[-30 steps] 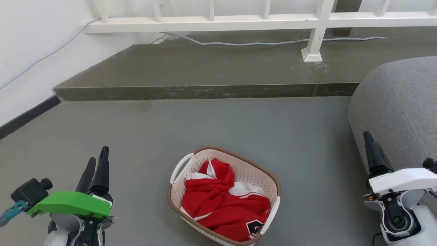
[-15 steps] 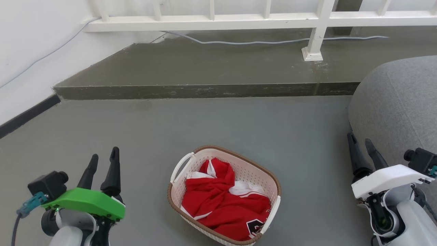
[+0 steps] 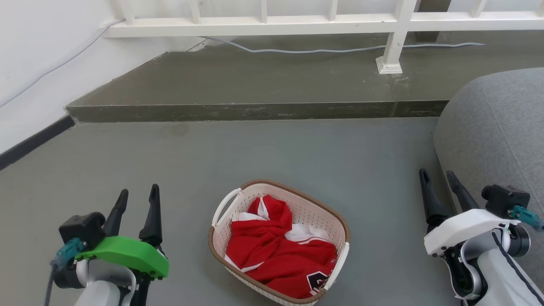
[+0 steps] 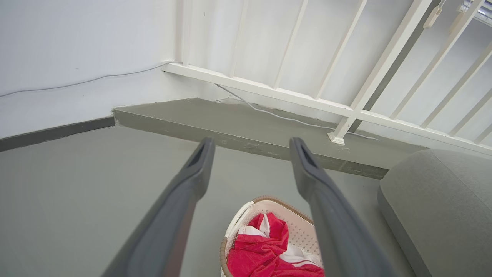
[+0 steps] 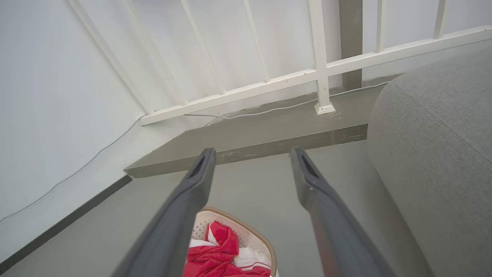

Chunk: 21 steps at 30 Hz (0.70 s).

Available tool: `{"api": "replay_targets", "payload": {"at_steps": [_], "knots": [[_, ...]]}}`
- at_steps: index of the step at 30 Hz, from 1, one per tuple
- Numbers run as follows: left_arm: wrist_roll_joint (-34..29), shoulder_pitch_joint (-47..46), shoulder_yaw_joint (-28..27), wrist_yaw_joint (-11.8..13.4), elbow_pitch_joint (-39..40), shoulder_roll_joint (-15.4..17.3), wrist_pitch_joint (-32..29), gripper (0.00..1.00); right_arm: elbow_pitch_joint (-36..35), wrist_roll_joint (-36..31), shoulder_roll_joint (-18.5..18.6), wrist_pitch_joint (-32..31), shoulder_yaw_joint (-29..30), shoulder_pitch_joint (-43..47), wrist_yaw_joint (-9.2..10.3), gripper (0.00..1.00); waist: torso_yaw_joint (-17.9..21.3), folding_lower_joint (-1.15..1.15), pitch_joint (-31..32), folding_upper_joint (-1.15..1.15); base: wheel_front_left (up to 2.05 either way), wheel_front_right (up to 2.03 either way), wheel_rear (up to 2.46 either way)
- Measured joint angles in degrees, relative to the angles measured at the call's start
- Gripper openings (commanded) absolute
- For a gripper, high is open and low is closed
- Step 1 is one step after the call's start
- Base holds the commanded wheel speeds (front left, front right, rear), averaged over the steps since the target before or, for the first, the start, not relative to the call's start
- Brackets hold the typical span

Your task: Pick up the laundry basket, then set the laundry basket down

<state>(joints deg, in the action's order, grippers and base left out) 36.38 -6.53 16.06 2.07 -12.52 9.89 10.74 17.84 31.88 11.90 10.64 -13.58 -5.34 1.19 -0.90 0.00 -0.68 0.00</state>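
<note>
You have the laundry basket (image 3: 310, 214) standing upright on the grey floor (image 3: 297, 144). It is well apart from the raised step (image 3: 255, 112) that closes the floor's far edge, and also apart from the wall on the floor's left side. Its brown rim is turned a little, so one corner points toward the step. A red-and-white garment (image 3: 276, 250) lies crumpled inside and fills most of it. One white loop handle (image 3: 223, 207) is on the basket's left end, the other handle (image 3: 342, 259) on its right end.

Your left gripper (image 3: 139, 189) hovers left of the basket. Its two dark fingers are apart and have nothing between them. Your right gripper (image 3: 437, 172) hovers right of the basket, just beside the grey cushion (image 3: 493, 127) at the floor's right edge. Its fingers are also spread and empty. Neither gripper touches the basket or a handle. In each wrist view the basket shows low between the two separated fingers.

On the step stands a white railing (image 3: 263, 25), and a pale cable (image 3: 318, 50) runs along under it.
</note>
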Motion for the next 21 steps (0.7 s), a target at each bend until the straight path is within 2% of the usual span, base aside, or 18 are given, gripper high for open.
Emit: {"api": "replay_targets", "payload": {"at_steps": [21], "knots": [[-12.13,-1.17,2.78,3.00,-3.48,-0.46,3.52,1.00,0.78,-12.79,0.34,3.69,-1.57,-0.21,2.94,1.00,-0.05,0.00,0.05,0.00,0.00,0.00,0.00]]}}
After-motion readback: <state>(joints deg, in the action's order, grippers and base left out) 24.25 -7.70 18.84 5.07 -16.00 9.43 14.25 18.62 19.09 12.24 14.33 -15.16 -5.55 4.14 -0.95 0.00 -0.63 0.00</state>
